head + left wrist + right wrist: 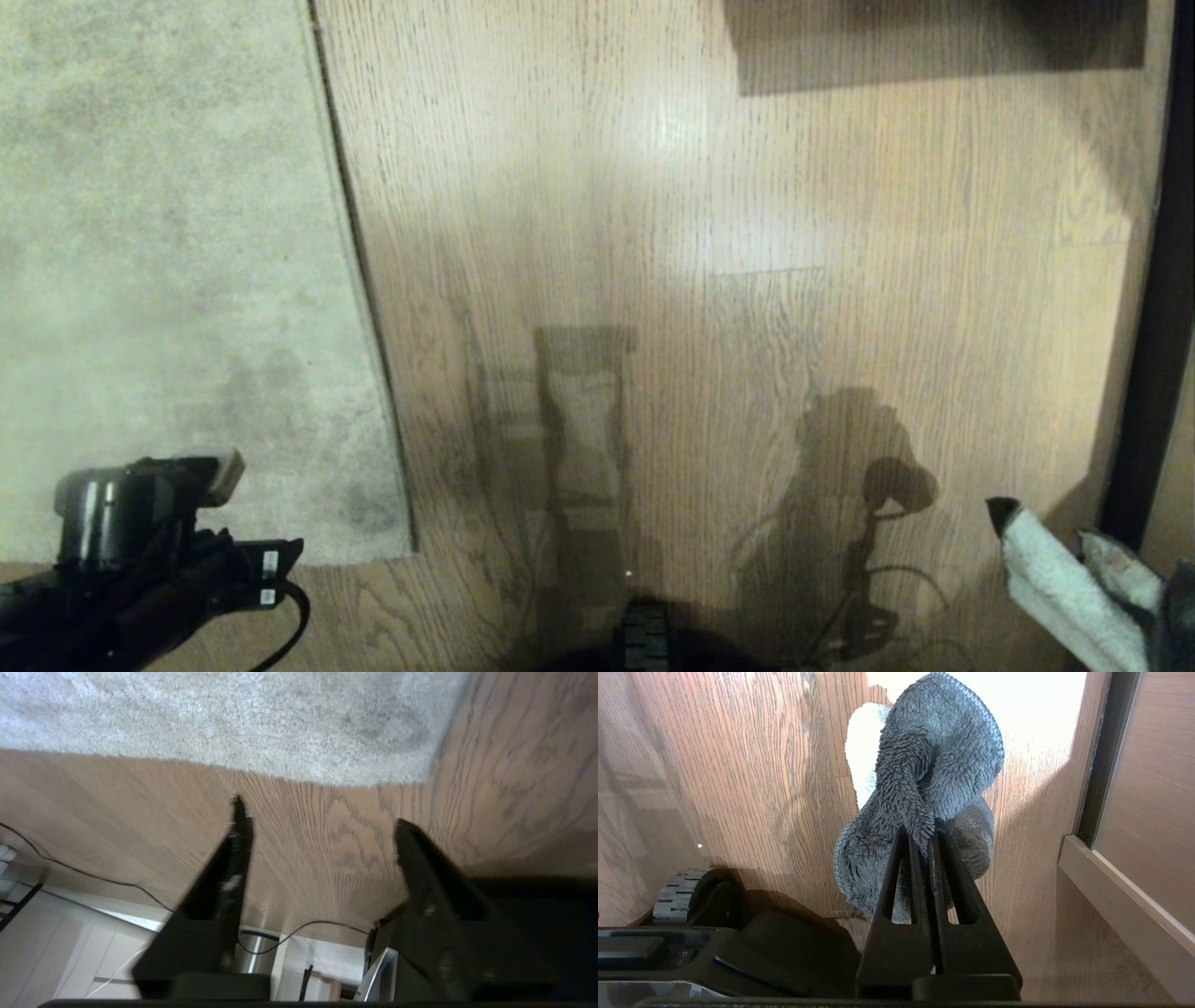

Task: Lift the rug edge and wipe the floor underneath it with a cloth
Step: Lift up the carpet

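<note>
Above the floor (327, 858) near the rug edge (327, 780), left gripper (317, 821) spreads empty, poised to lift it; right gripper (920, 835), clamped on the cloth (924, 779), waits to wipe.

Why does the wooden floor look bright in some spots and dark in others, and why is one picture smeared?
Head view: glare on the floor, with the robot's own shadow darkening its lower half beside the rug. Left wrist view: streaky blur over the open left gripper. Right wrist view: sharp, with a washed-out white patch behind the cloth clamped in the right gripper.
</note>
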### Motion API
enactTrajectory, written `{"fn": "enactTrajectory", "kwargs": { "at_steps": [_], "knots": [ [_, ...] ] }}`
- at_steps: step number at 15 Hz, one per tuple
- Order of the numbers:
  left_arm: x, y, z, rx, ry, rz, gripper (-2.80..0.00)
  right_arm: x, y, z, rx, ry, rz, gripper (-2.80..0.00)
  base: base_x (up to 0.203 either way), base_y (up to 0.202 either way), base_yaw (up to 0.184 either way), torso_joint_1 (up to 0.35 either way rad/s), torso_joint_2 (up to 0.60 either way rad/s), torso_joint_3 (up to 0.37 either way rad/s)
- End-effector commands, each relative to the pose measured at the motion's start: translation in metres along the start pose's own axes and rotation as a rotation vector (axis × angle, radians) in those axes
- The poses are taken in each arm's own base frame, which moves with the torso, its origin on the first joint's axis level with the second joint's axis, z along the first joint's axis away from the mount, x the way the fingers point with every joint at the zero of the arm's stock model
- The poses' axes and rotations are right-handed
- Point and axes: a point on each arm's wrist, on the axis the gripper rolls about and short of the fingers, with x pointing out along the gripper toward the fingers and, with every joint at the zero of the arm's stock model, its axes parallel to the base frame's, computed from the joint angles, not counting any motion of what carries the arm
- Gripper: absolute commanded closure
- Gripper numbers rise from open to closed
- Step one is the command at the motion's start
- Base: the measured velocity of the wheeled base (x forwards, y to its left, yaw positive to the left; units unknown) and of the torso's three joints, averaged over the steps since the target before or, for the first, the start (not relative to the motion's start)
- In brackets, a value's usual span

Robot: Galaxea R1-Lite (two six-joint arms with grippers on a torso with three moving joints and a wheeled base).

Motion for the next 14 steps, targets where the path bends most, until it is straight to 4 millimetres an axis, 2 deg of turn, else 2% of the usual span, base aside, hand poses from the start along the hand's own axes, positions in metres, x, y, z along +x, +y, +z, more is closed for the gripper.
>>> {"fn": "enactTrajectory", "kwargs": {
  "at_steps": [1,6,12,14],
  "knots": [
    [0.015,-0.002,0.001,-0.007,-0.02,0.015,-2.8,0.0,0.0,0.0,-0.001,0.003,0.0,0.0,0.0,0.0,0.0,0.0,0.0,0.0],
    [0.052,-0.008,0.003,-0.033,-0.185,0.102,-2.8,0.0,0.0,0.0,-0.001,0.003,0.0,0.0,0.0,0.0,0.0,0.0,0.0,0.0],
    [0.074,-0.006,-0.003,-0.058,-0.24,0.131,-2.8,0.0,0.0,0.0,-0.001,0.002,0.0,0.0,0.0,0.0,0.0,0.0,0.0,0.0],
    [0.075,-0.01,-0.003,-0.064,-0.252,0.113,-2.8,0.0,0.0,0.0,-0.001,0.001,0.0,0.0,0.0,0.0,0.0,0.0,0.0,0.0]
  ]
}}
